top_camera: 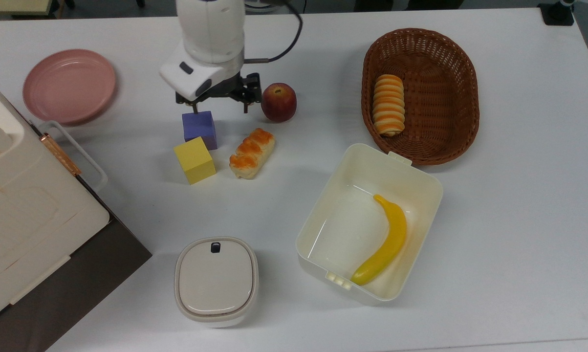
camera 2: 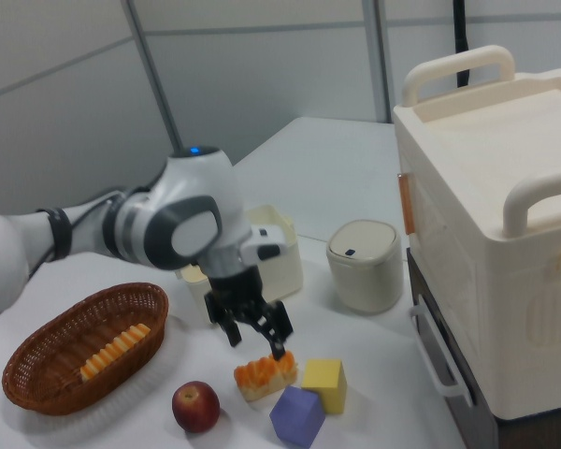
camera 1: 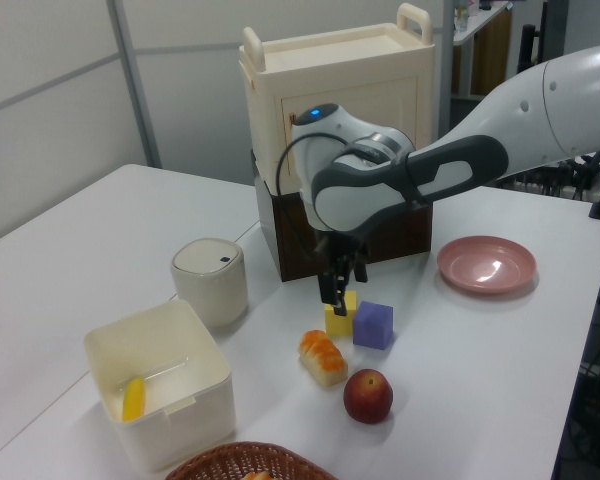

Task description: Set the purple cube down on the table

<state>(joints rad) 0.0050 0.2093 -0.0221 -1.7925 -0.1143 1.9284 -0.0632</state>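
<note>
- Top view: you see the purple cube [top_camera: 199, 128] resting on the table [top_camera: 518, 220], in the half of the tabletop toward the top view's left edge and nearer the top view's upper edge than the lower one.
- Top view: the cube sits just beside the yellow cube [top_camera: 194, 160]; the two appear to meet at one corner.
- Top view: the gripper [top_camera: 219, 101] stands released, its two fingers spread wide and clear of the cube, between the cube and the apple [top_camera: 278, 101].
- Top view: note the bread roll [top_camera: 251, 152] beside the yellow cube, the pink plate [top_camera: 69, 85] near the upper left corner, the wicker basket [top_camera: 421, 95] toward the upper right corner, and the open white box [top_camera: 369, 222] holding a banana [top_camera: 384, 242].
- Top view: the lidded white container [top_camera: 216, 280] stands by the lower edge.
- Left view: you see the purple cube [camera 1: 373, 325] flat on the tabletop, against the yellow cube [camera 1: 341, 313]. The gripper [camera 1: 340, 288] hangs above the table, holding nothing.
- Left view: the apple [camera 1: 368, 395] and bread roll [camera 1: 323, 357] lie nearer the camera.
- Right view: the purple cube [camera 2: 296, 415] lies near the lower edge of the picture, beside the yellow cube [camera 2: 324, 384]. The gripper [camera 2: 256, 341] is spread apart above the bread roll [camera 2: 265, 374], off the cube.
</note>
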